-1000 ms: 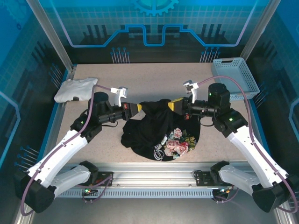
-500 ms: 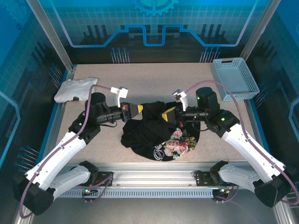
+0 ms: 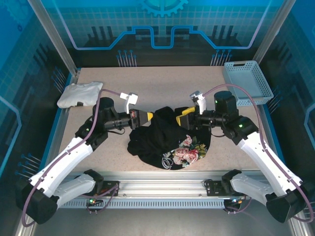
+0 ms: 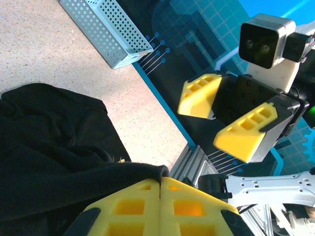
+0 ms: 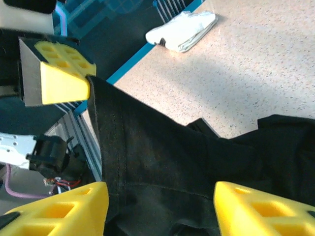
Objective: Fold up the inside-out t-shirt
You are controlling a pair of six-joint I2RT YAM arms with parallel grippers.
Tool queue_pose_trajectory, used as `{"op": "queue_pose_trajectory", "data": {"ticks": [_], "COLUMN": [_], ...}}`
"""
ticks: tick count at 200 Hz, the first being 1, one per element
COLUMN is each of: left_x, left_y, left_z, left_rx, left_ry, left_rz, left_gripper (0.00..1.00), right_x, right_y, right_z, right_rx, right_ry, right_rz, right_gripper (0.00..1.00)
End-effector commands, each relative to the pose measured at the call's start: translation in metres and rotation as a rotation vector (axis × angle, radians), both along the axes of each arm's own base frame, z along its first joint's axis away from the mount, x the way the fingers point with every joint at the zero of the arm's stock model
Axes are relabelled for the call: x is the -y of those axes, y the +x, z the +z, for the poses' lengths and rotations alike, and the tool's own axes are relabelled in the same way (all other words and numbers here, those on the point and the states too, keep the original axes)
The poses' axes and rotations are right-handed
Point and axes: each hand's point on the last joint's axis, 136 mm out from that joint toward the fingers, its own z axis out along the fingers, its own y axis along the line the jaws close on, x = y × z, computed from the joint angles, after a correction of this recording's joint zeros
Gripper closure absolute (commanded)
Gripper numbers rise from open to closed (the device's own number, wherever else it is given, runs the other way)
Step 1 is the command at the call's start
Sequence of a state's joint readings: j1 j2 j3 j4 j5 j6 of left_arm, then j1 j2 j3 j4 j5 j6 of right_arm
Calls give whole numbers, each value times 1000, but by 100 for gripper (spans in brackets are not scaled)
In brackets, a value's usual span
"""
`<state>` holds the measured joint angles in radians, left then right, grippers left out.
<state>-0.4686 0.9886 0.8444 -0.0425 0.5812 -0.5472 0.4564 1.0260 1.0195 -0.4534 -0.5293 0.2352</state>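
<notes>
Though fingers are unclear from above, the left gripper (image 4: 160, 183) is seen close-up pinching the t-shirt (image 4: 54, 147), the right gripper (image 5: 160, 189) spread.

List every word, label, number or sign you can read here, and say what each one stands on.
White script on the t-shirt, beside the floral print: too small to read.
Gear emblem on the back wall: a drawn sign with no letters.
No other text, number or brand can be read.
</notes>
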Motion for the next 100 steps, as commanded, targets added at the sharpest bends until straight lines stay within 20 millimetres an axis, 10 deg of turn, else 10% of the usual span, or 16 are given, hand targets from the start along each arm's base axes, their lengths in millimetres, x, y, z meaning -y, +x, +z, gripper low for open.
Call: {"op": "queue_pose_trajectory", "data": {"ticks": [1,60,100], "left_x": [5,14,15], "left_y": [-3,-4,-3], "left_z": [-1,-4,-3], "left_rx": [8,2,3], "left_ry": [-12,5,9], "left_rz": [-35,-52,-51], "left_gripper": [100,100,100], "right_x": [-16,-45,-55], "right_y": [-6,-50,-45], "right_z": [-17,-41,-53], "right_rx": [-19,113,278], "right_ry": [-64,-211,-348], "right_rz": [81,273,223], "right_gripper": [38,43,46]}}
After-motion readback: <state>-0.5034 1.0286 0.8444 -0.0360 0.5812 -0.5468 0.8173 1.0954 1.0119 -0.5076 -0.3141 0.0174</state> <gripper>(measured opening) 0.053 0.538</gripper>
